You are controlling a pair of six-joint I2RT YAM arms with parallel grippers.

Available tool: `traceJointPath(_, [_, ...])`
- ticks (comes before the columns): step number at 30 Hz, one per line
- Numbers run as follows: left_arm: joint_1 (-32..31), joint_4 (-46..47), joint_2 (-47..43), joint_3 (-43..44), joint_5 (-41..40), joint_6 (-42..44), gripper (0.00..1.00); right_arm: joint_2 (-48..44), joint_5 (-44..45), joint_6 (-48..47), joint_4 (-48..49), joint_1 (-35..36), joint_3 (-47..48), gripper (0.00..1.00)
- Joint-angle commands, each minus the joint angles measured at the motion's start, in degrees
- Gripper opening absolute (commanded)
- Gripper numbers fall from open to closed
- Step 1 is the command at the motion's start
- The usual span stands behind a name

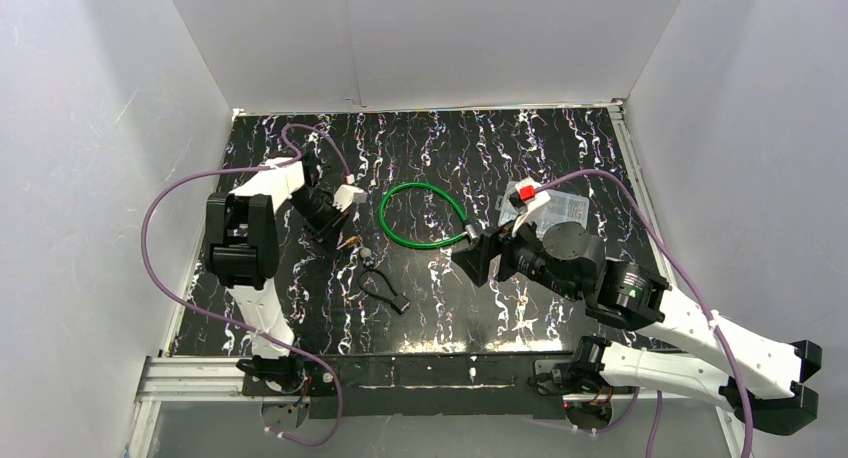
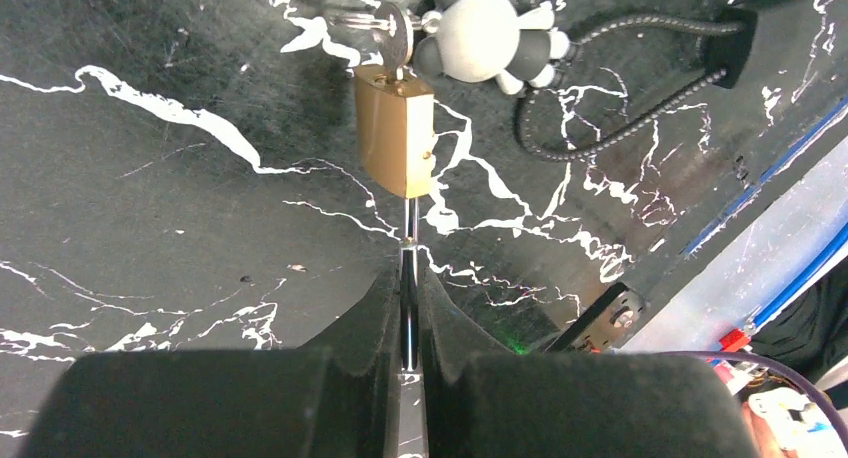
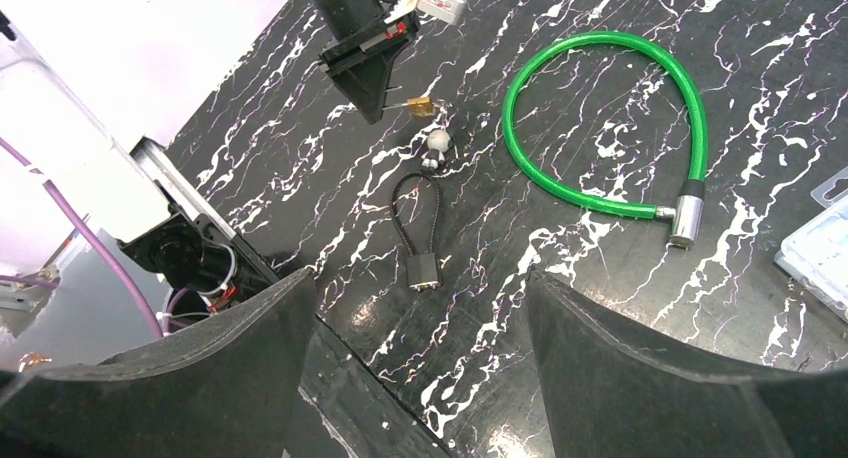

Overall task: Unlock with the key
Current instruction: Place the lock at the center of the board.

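A brass padlock (image 2: 397, 128) lies on the black marbled table, also seen from the top (image 1: 350, 243) and from the right wrist (image 3: 420, 106). A silver key (image 2: 385, 28) sits in its far end, tied to a grey-and-white figurine (image 2: 485, 33). My left gripper (image 2: 410, 268) is shut on the padlock's thin metal shackle (image 2: 411, 218); from the top it (image 1: 338, 233) is just left of the padlock. My right gripper (image 3: 418, 278) is open and empty, above the table centre (image 1: 475, 258), well right of the padlock.
A black cable lock (image 1: 385, 288) lies near the figurine, toward the front. A green cable lock (image 1: 384, 223) loops in the middle. A clear plastic case (image 1: 520, 193) sits behind my right arm. White walls enclose the table.
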Motion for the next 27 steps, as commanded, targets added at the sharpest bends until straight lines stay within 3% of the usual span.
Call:
traceJointPath(1, [0.53, 0.91, 1.2, -1.59, -0.69, -1.61, 0.0, 0.46, -0.96, 1.04, 3.6, -0.26, 0.64, 0.84])
traceJointPath(16, [2.74, 4.63, 4.17, -0.67, -9.12, -6.47, 0.13, 4.33, -4.49, 3.24, 1.17, -0.22, -1.2, 0.87])
traceJointPath(18, [2.92, 5.19, 3.83, -1.32, -9.94, -6.1, 0.3, 4.91, -4.99, 3.95, 1.15, -0.15, -1.71, 0.87])
traceJointPath(19, [3.04, 5.45, 3.46, -1.64, -10.07, -6.21, 0.54, 5.15, -5.06, 4.16, 1.15, -0.11, -1.94, 0.88])
traceJointPath(20, [3.23, 5.29, 3.1, -1.6, -9.89, -6.15, 0.92, 5.4, -5.0, 4.23, 1.03, 0.0, -2.03, 0.88])
traceJointPath(21, [3.36, 5.02, 2.49, -1.46, -9.75, -6.1, 0.98, 5.57, -4.81, 4.29, 0.96, 0.05, -2.13, 0.88])
traceJointPath(27, [3.95, -1.59, -5.54, 4.13, -6.86, -4.46, 0.98, 6.92, -1.47, 5.23, -3.01, 0.36, -1.54, 0.88])
